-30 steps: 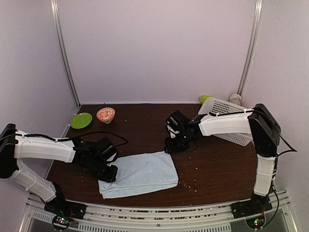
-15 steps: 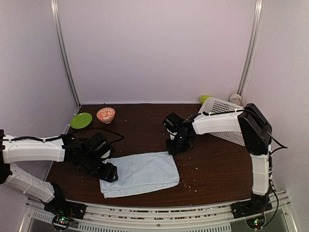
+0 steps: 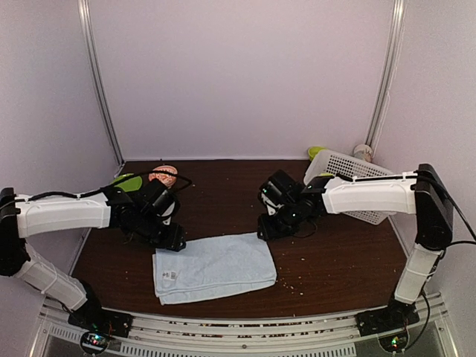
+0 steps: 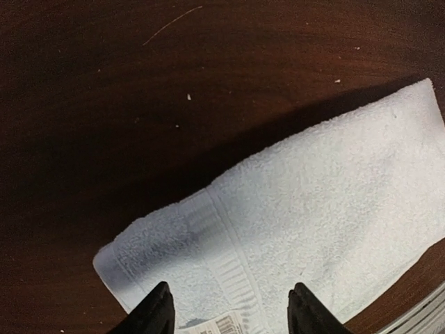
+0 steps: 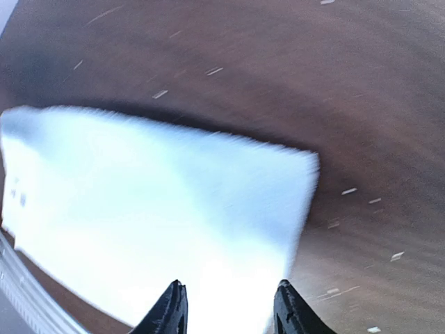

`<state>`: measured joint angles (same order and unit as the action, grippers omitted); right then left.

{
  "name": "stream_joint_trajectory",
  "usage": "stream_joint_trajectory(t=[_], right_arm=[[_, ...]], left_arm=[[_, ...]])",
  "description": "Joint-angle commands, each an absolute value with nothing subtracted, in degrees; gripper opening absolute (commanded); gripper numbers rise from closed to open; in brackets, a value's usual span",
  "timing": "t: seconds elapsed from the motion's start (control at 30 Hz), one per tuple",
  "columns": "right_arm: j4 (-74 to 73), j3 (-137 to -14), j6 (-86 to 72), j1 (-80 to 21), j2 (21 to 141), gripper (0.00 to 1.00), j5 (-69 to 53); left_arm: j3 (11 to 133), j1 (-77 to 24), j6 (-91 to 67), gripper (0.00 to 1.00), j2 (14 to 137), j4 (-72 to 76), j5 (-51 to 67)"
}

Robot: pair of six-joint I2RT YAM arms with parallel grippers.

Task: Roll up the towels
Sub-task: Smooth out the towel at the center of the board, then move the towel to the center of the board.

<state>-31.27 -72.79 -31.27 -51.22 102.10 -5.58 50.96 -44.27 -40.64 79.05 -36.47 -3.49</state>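
A pale blue towel [image 3: 214, 266] lies folded flat on the dark wooden table [image 3: 335, 260], a small white label near its left edge. My left gripper [image 3: 172, 239] hovers just above the towel's far left corner, open, with nothing between its fingers; the left wrist view shows the towel [image 4: 313, 209] spread below the gripper [image 4: 229, 306]. My right gripper [image 3: 266, 229] hangs over the far right corner, open and empty. The right wrist view is blurred, with the towel [image 5: 160, 216] under the gripper [image 5: 228, 306]. No lime-green and cream towel is in view.
A white slotted basket [image 3: 349, 186] lies at the back right with a small cup [image 3: 363, 152] and a green object [image 3: 317, 151] behind it. A green plate [image 3: 126, 181] and a patterned bowl [image 3: 165, 175] sit at the back left, partly hidden by the left arm.
The left gripper has let go of the towel's left edge, opened, and risen toward the far left corner. The right gripper has risen slightly. The towel's label now shows.
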Motion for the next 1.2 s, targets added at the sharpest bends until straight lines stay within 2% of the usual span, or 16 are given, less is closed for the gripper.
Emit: stream_joint_trajectory(t=[0.0, 0.2, 0.53, 1.03, 1.17], right_arm=[[-29.15, -69.39, -33.91, -55.77, 101.25, 0.42, -6.36], [-25.01, -64.87, -36.57, -55.82, 97.76, 0.43, -6.76], [-26.08, -65.06, -36.41, -55.72, 95.59, 0.42, -5.84], [-26.62, -66.7, -36.86, -55.73, 96.59, 0.41, -5.97], [-26.23, -66.39, -36.82, -55.82, 96.5, 0.41, -6.92]], left_arm=[[48.22, -41.93, -43.91, 0.61, 76.29, -34.61, -5.95], [41.64, -35.93, -46.62, 0.69, 68.44, -32.68, -3.16], [34.88, -32.79, -49.95, 0.78, 71.48, -21.32, 4.69], [31.67, -32.3, -50.25, 0.61, 74.7, -16.98, 8.07], [30.24, -32.34, -50.96, 0.6, 73.43, -16.88, 8.22]])
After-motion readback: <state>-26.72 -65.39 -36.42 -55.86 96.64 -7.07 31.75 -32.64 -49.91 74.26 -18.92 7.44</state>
